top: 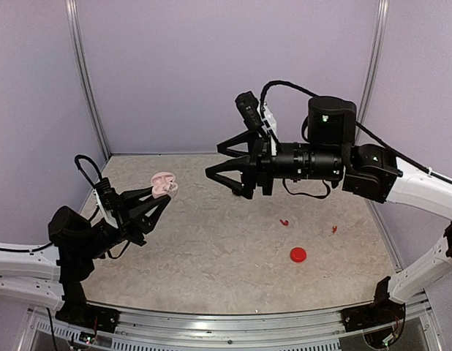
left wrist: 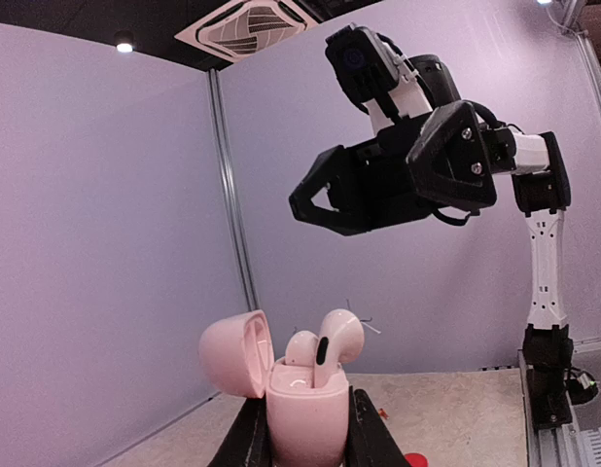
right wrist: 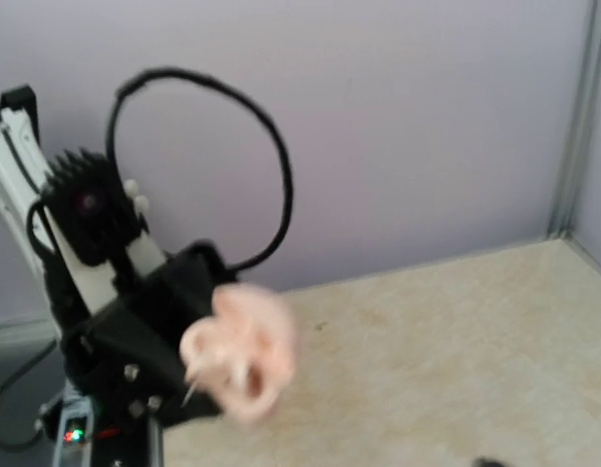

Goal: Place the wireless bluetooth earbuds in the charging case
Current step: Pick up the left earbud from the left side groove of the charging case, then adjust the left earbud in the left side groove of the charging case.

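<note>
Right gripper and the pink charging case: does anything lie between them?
Nothing. In the top view the open right gripper and the pink charging case, held by the left gripper, have only air between them, above bare table.

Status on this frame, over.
Left end effector shut on open pink rounded plastic charging case; whitish stemmed earbud sticking up from it. Right end effector open, empty, hovering clear. Nothing between them.
</note>
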`<move>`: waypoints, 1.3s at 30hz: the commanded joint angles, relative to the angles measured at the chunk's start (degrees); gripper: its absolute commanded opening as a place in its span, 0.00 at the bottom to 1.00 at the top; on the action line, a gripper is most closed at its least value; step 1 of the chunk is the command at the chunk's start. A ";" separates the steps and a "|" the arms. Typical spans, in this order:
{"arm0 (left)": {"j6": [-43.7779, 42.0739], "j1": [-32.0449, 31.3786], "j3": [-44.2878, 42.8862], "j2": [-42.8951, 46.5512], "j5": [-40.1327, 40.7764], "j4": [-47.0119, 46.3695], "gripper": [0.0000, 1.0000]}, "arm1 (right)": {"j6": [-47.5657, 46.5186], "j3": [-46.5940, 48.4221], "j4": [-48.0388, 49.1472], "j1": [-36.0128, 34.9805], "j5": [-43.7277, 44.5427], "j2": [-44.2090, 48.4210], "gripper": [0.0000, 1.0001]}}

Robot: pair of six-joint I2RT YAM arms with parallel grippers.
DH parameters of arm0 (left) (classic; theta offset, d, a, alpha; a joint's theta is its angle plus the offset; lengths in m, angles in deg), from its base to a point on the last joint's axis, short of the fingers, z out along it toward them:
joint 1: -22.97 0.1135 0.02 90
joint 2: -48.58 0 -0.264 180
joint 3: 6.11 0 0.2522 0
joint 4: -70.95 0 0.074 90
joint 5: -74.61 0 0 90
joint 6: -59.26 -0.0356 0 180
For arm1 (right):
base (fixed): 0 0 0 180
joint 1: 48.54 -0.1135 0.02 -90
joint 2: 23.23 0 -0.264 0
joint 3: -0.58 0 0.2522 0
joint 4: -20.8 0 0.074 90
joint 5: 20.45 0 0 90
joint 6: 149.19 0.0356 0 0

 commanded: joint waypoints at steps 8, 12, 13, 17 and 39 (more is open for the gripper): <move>14.69 0.59 -9.52 -2.99 -21.12 12.19 0.02 | -17.21 2.39 -9.51 -0.41 -1.06 2.28 0.99; 16.38 0.59 -11.31 -4.69 -23.90 13.36 0.00 | -18.78 6.26 -14.00 -0.75 -3.43 -1.02 0.99; 16.58 0.56 -11.54 -5.14 -24.24 13.55 0.00 | -18.86 6.53 -14.03 -1.03 -3.91 -1.40 0.99; 17.05 0.46 -11.66 -6.01 -23.93 13.33 0.00 | -18.20 6.85 -12.89 -1.76 -4.61 -2.23 0.99; 15.22 -0.53 -10.72 -6.11 -22.60 12.28 0.00 | -18.38 10.51 -14.99 -3.93 -1.21 -6.56 0.99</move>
